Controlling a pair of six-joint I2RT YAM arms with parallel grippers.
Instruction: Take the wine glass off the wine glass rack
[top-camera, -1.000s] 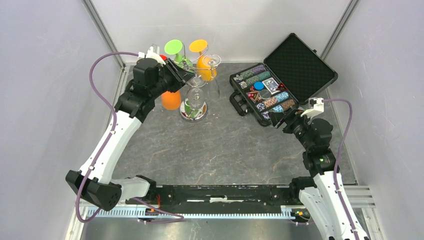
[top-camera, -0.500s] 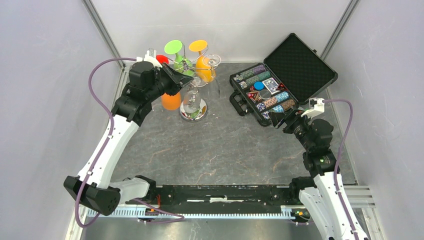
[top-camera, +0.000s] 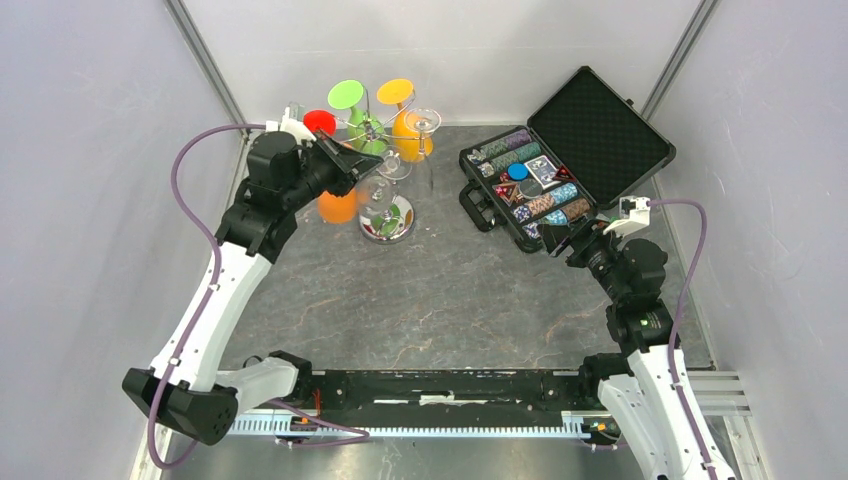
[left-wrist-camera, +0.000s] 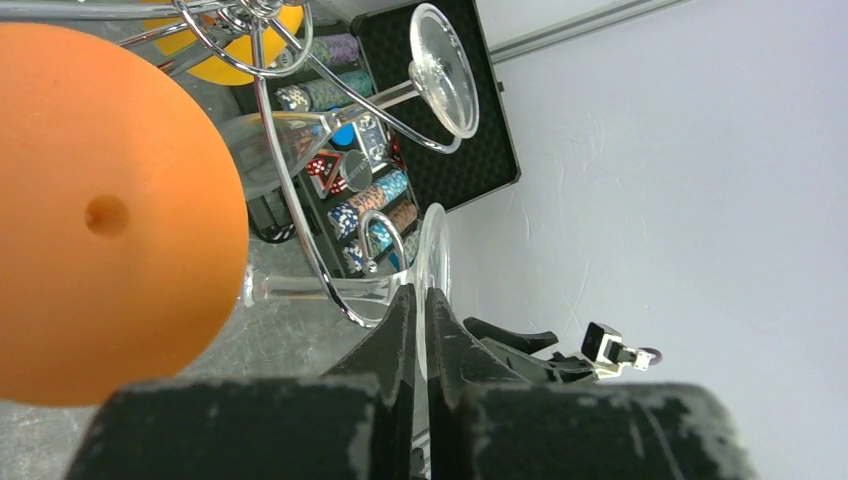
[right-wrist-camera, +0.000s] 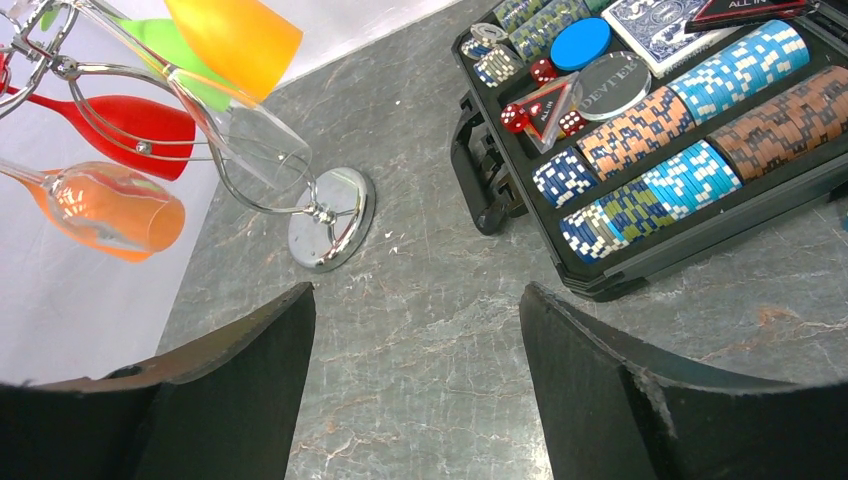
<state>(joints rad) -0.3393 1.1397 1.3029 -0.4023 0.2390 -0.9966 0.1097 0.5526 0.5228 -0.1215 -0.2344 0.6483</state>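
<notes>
Drawing left of the wine glass rack (top-camera: 388, 222) since earlier, left end effector (left-wrist-camera: 420, 300) pinches the wine glass (left-wrist-camera: 300, 289) foot, stem seemingly still hooked; orange glass (left-wrist-camera: 100, 200) crowds it; right end effector (right-wrist-camera: 415, 300) gapes, well right.

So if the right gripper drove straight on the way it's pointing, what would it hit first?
What the right gripper would meet first can't be told; depth is unclear, and so is how high its path would run.
</notes>
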